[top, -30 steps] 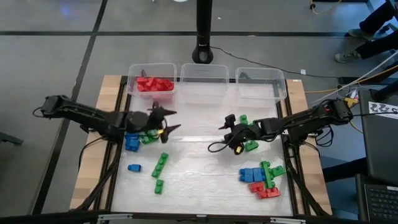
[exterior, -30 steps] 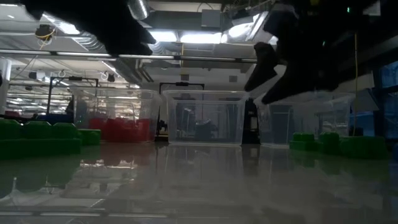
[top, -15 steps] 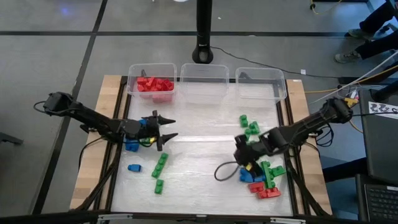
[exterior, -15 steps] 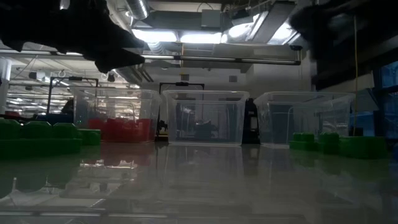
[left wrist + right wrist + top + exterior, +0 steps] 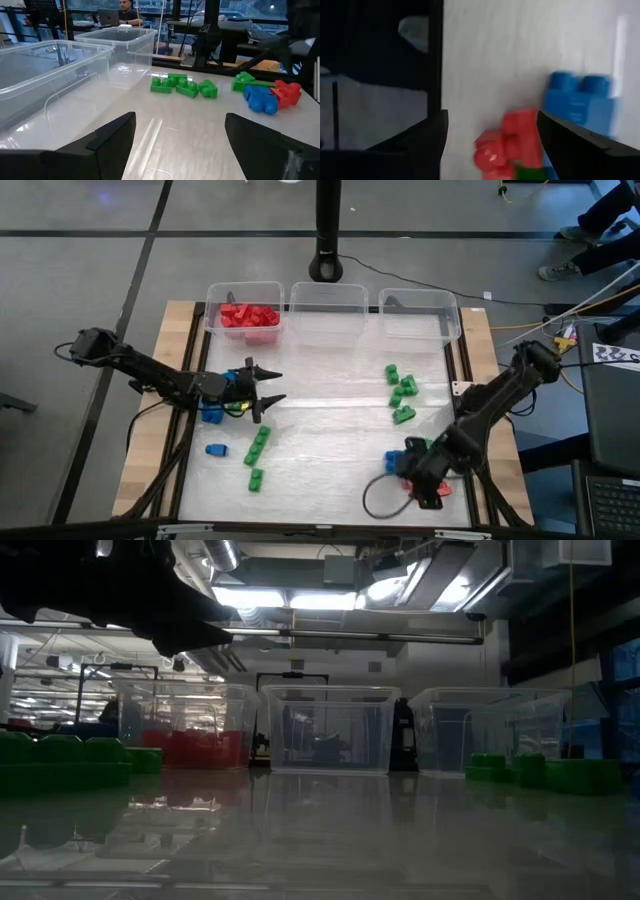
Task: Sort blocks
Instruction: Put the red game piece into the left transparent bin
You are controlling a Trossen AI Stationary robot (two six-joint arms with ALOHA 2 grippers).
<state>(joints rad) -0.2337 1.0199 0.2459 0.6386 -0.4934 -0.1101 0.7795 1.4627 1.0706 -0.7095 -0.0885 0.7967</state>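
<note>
Two slim arms are seen, built of matte black links joined by rounded black housings. Each ends in a tool of two tapering black fingers: the left tool (image 5: 262,384) and the right tool (image 5: 413,476). A blue patch is visible on the left wrist. A thin black cable (image 5: 372,496) is looped beside the right tool.

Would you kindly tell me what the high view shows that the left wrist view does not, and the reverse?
Only the high view shows the red blocks in the left bin, the right gripper over the mixed pile, and the left gripper from outside. Only the left wrist view shows a person's face beyond the table. Both show the green blocks near the right bin, and open left jaws.
</note>
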